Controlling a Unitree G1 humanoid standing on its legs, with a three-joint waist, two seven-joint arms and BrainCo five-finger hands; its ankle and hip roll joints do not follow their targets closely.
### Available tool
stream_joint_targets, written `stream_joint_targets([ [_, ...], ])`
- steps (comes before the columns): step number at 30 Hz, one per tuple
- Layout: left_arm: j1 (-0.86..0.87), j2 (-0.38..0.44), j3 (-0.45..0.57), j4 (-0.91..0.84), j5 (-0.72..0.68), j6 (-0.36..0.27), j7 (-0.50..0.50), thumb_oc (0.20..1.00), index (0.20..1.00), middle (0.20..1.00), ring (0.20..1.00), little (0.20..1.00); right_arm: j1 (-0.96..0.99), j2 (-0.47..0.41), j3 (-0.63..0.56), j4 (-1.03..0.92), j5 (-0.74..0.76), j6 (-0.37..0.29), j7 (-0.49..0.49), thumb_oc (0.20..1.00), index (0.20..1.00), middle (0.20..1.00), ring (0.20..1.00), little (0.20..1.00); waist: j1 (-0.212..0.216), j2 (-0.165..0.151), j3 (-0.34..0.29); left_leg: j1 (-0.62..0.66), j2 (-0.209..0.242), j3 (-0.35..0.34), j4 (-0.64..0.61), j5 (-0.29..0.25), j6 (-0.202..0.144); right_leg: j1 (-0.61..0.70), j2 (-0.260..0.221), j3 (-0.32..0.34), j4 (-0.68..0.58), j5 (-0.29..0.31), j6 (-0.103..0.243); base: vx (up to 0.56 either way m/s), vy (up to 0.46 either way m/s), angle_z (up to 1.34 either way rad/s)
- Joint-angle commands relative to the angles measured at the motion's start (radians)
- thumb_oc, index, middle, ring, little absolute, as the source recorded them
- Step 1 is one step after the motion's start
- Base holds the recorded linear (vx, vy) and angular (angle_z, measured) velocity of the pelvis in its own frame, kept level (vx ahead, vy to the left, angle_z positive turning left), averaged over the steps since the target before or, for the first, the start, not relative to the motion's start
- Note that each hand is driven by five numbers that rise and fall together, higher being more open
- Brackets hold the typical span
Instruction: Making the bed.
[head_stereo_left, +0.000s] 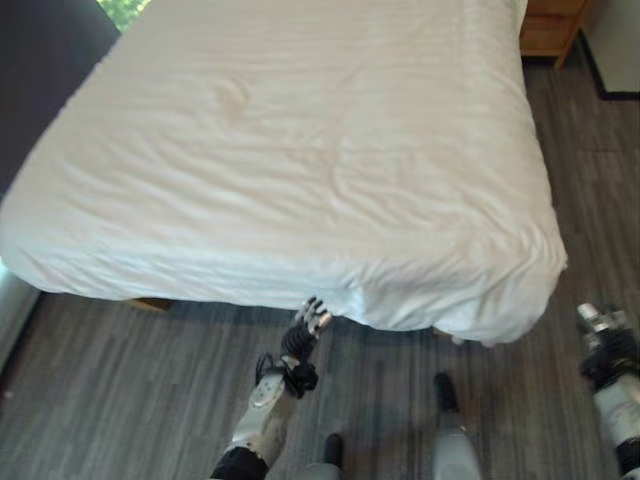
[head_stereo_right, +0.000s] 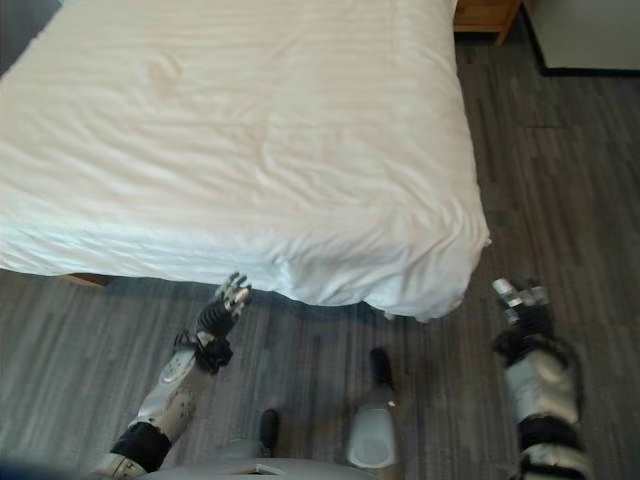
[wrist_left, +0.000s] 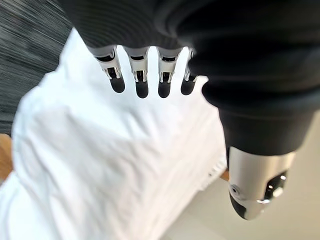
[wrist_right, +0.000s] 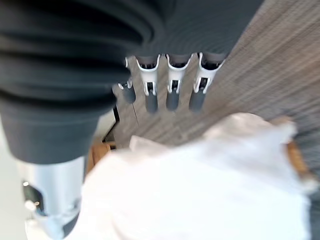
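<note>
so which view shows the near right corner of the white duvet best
The left eye view: the white duvet's corner hangs whole over the grey wood floor, between left hand and right hand. The right eye view matches it. Both wrist views show close-up folds.

grey wood-look floor (head_stereo_left: 120, 400), wooden nightstand (head_stereo_left: 550, 28) beyond it

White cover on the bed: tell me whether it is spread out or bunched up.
Spread out. The white cover lies over the whole mattress with only shallow wrinkles and hangs over the near edge and corner; both hands are off it.
</note>
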Motion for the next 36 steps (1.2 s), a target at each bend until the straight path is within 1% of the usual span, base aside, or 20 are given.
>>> stream_joint_targets([
  [1,-0.006,-0.036,-0.023,-0.028,0.086,-0.048,0.007,1.0,1.0,1.0,1.0,1.0,0.057,0.034,0.077,-0.141,-0.092,-0.051,0.029,1.0,1.0,1.0,1.0,1.0,-0.009,0.005,-0.021,0.018,-0.047,-0.016,-0.027,0.042,0.043,-0.045,0.044,-0.118,-0.039,0.018,0.053,-0.28,0.217,-0.45],
  [3,-0.02,-0.03,-0.046,-0.059,0.104,-0.051,0.013,1.0,1.0,1.0,1.0,1.0,0.093,0.086,0.114,-0.181,-0.113,-0.054,0.043,1.0,1.0,1.0,1.0,1.0,-0.019,0.002,-0.007,0.024,-0.052,0.014,-0.027,0.051,0.049,-0.044,0.02,-0.163,-0.039,0.028,0.062,-0.26,0.132,-0.66],
  [4,-0.037,-0.02,-0.067,-0.075,0.115,-0.054,0.022,1.0,1.0,1.0,1.0,1.0,0.105,0.108,0.151,-0.201,-0.137,-0.059,0.04,1.0,1.0,1.0,1.0,1.0,-0.016,0.009,0.009,0.017,-0.047,0.043,-0.027,0.066,0.06,-0.025,0.001,-0.239,-0.039,0.01,0.051,-0.18,0.05,-0.66],
  [5,-0.037,-0.02,-0.068,-0.075,0.115,-0.054,0.022,1.0,1.0,1.0,1.0,1.0,0.106,0.109,0.152,-0.202,-0.137,-0.059,0.039,1.0,1.0,1.0,1.0,1.0,-0.016,0.01,0.012,0.021,-0.045,0.043,-0.027,0.064,0.06,-0.021,0.003,-0.24,-0.039,0.008,0.05,-0.28,0.077,-0.78],
  [6,-0.039,-0.017,-0.076,-0.082,0.113,-0.055,0.02,1.0,1.0,1.0,1.0,1.0,0.115,0.105,0.168,-0.212,-0.161,-0.059,0.039,1.0,1.0,1.0,1.0,1.0,-0.01,0.013,0.02,0.019,-0.042,0.067,-0.027,0.072,0.063,0.002,-0.011,-0.286,-0.027,-0.006,0.034,-0.43,0.069,-0.76],
  [7,-0.048,-0.022,-0.105,-0.104,0.096,-0.052,0.009,1.0,1.0,1.0,1.0,1.0,0.12,0.074,0.222,-0.228,-0.239,-0.063,0.044,1.0,1.0,1.0,1.0,1.0,0.011,0.02,0.021,0.013,-0.035,0.157,-0.027,0.091,0.071,0.083,-0.04,-0.347,0.067,-0.054,-0.004,-0.44,0.071,-0.95],
  [10,-0.052,-0.022,-0.122,-0.122,0.098,-0.056,0.008,1.0,1.0,1.0,1.0,1.0,0.131,0.063,0.243,-0.259,-0.263,-0.065,0.053,1.0,1.0,1.0,1.0,1.0,0.022,0.022,0.006,0.003,-0.027,0.213,-0.027,0.106,0.074,0.134,-0.062,-0.362,0.107,-0.082,-0.011,-0.3,0.025,-1.05],
  [13,-0.072,-0.012,-0.134,-0.183,0.116,-0.065,0.034,1.0,1.0,1.0,1.0,1.0,0.102,0.029,0.293,-0.319,-0.318,-0.071,0.061,1.0,1.0,1.0,1.0,1.0,0.07,0.03,-0.039,-0.021,0.021,0.383,-0.027,0.141,0.063,0.247,-0.118,-0.515,0.128,-0.117,-0.007,-0.27,-0.079,-1.13],
  [14,-0.073,-0.012,-0.134,-0.183,0.116,-0.065,0.034,1.0,1.0,1.0,1.0,1.0,0.102,0.029,0.293,-0.319,-0.318,-0.071,0.061,1.0,1.0,1.0,1.0,1.0,0.072,0.03,-0.04,-0.023,0.022,0.385,-0.027,0.143,0.063,0.245,-0.118,-0.514,0.125,-0.114,-0.008,-0.11,-0.071,-1.51],
  [17,-0.073,-0.002,-0.134,-0.19,0.121,-0.072,0.038,1.0,1.0,1.0,1.0,1.0,0.063,0.012,0.325,-0.328,-0.354,-0.07,0.058,1.0,1.0,1.0,1.0,1.0,0.115,0.027,-0.069,-0.026,0.051,0.474,-0.027,0.161,0.053,0.301,-0.125,-0.617,0.083,-0.114,0.001,-0.09,-0.122,-1.53],
  [18,-0.073,-0.001,-0.134,-0.19,0.121,-0.072,0.038,1.0,1.0,1.0,1.0,1.0,0.064,0.012,0.325,-0.328,-0.355,-0.069,0.057,1.0,1.0,1.0,1.0,1.0,0.117,0.027,-0.068,-0.025,0.051,0.476,-0.027,0.16,0.052,0.303,-0.124,-0.616,0.08,-0.113,0.001,-0.02,-0.238,-1.29],
  [19,-0.059,-0.004,-0.134,-0.191,0.112,-0.074,0.036,1.0,1.0,1.0,1.0,1.0,0.066,0.017,0.335,-0.333,-0.339,-0.07,0.059,1.0,1.0,1.0,1.0,1.0,0.109,0.022,-0.078,-0.014,0.075,0.503,-0.015,0.171,0.037,0.305,-0.073,-0.571,0.024,-0.134,-0.01,0.02,-0.305,-1.36],
  [21,-0.061,-0.032,-0.119,-0.171,0.033,-0.073,0.033,1.0,1.0,1.0,1.0,1.0,0.056,-0.002,0.347,-0.343,-0.342,-0.067,0.063,1.0,1.0,1.0,1.0,1.0,0.098,0.027,-0.063,-0.019,0.12,0.528,0.099,0.171,0.013,0.315,-0.034,-0.522,-0.028,-0.145,-0.028,0.01,-0.322,-1.07],
  [24,-0.073,-0.062,-0.117,-0.169,-0.003,-0.086,0.043,1.0,1.0,1.0,1.0,1.0,0.05,-0.053,0.378,-0.37,-0.342,-0.077,0.081,1.0,1.0,1.0,1.0,1.0,0.113,0.048,-0.018,-0.095,0.189,0.385,0.301,0.282,-0.026,0.326,0.04,-0.428,-0.039,-0.191,-0.077,-0.05,-0.189,-1.11],
  [25,-0.069,-0.071,-0.119,-0.174,-0.004,-0.088,0.05,1.0,1.0,1.0,1.0,1.0,0.049,-0.068,0.386,-0.366,-0.353,-0.078,0.077,1.0,1.0,1.0,1.0,1.0,0.127,0.046,-0.005,-0.112,0.174,0.293,0.316,0.297,-0.018,0.327,0.049,-0.395,-0.039,-0.198,-0.085,0.04,-0.133,-1.38],
  [28,-0.077,-0.093,-0.15,-0.171,0.001,-0.096,0.046,1.0,1.0,1.0,1.0,1.0,0.076,-0.086,0.397,-0.369,-0.352,-0.083,0.098,1.0,1.0,1.0,1.0,1.0,0.147,0.012,0.01,-0.14,0.028,0.041,0.248,0.195,0.008,0.314,0.065,-0.258,-0.039,-0.194,-0.085,0.18,-0.167,-1.35],
  [29,-0.084,-0.094,-0.162,-0.164,0.006,-0.097,0.045,1.0,1.0,1.0,1.0,1.0,0.076,-0.085,0.401,-0.365,-0.34,-0.087,0.102,1.0,1.0,1.0,1.0,1.0,0.148,0.01,0.009,-0.14,0.015,0.026,0.202,0.169,0.015,0.316,0.071,-0.236,-0.039,-0.197,-0.085,0.27,-0.143,-0.79],
  [33,-0.082,-0.092,-0.173,-0.151,0.031,-0.098,0.052,1.0,1.0,1.0,1.0,1.0,0.072,-0.098,0.418,-0.351,-0.34,-0.089,0.112,1.0,1.0,1.0,1.0,1.0,0.157,0.026,0.004,-0.148,-0.016,0.042,0.056,0.216,0.024,0.331,0.102,-0.193,-0.039,-0.214,-0.084,0.2,-0.016,-0.57],
  [35,-0.072,-0.096,-0.171,-0.147,0.044,-0.099,0.059,1.0,1.0,1.0,1.0,1.0,0.068,-0.101,0.425,-0.344,-0.355,-0.087,0.109,1.0,1.0,1.0,1.0,1.0,0.17,0.034,0.001,-0.191,-0.055,0.072,0.006,0.268,0.027,0.347,0.125,-0.173,-0.039,-0.228,-0.086,0.29,-0.009,-0.89],
  [36,-0.058,-0.106,-0.17,-0.143,0.043,-0.099,0.06,1.0,1.0,1.0,1.0,1.0,0.065,-0.101,0.431,-0.339,-0.374,-0.082,0.103,1.0,1.0,1.0,1.0,1.0,0.193,0.043,-0.001,-0.255,-0.086,0.133,-0.015,0.31,0.028,0.379,0.155,-0.145,-0.039,-0.254,-0.095,0.42,0.001,-1.38],
])
